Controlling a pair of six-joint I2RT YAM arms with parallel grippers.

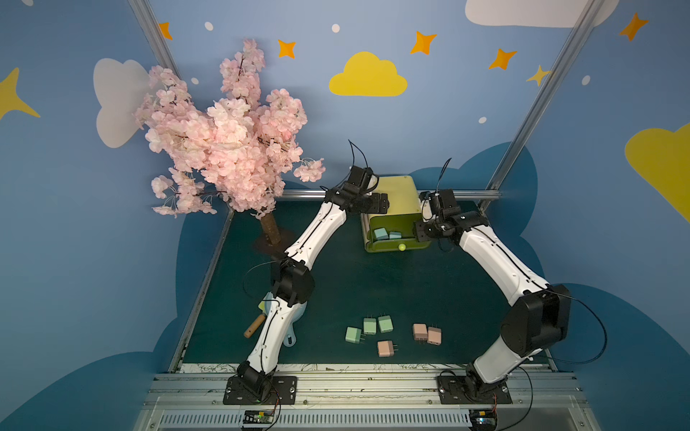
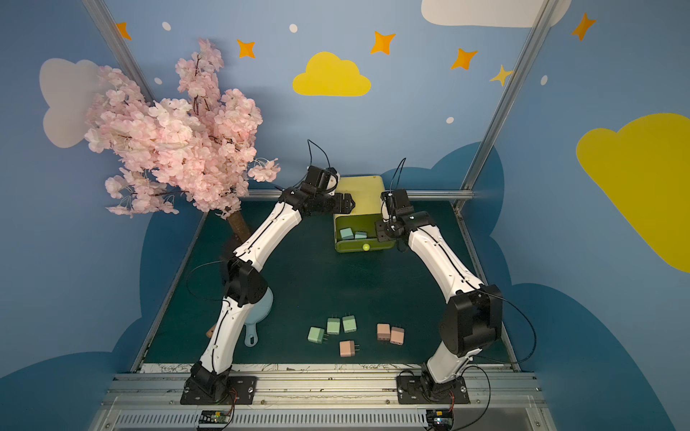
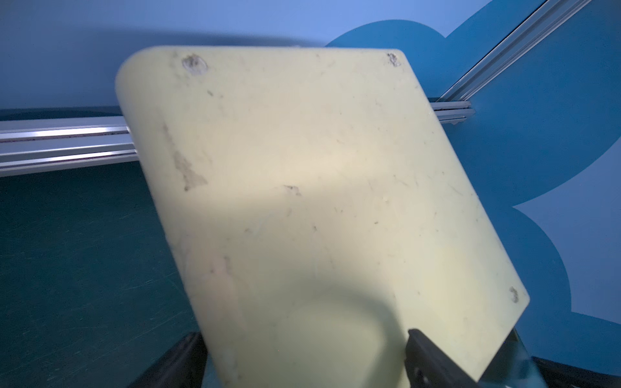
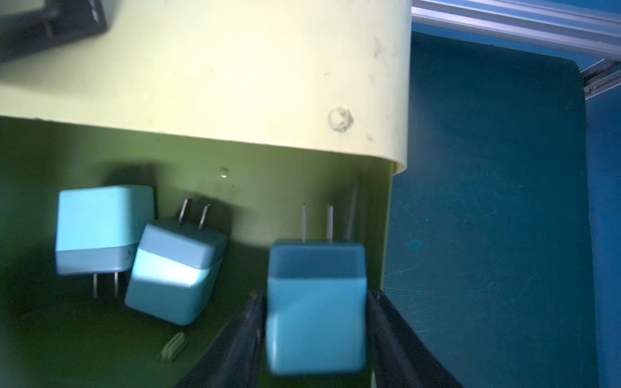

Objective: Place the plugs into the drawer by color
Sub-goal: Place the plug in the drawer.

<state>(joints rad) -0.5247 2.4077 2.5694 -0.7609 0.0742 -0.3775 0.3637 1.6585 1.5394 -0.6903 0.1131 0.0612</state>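
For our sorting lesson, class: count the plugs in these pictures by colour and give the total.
Light blue plugs: 3
Mint green plugs: 3
Pink plugs: 3
Total: 9

Blue walls point(image 1: 448, 123) (dark green floor point(image 1: 373, 291))

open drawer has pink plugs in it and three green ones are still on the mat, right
No. The plugs in the open drawer are light blue, not pink; the right wrist view shows them. Three green plugs are indeed still on the mat.
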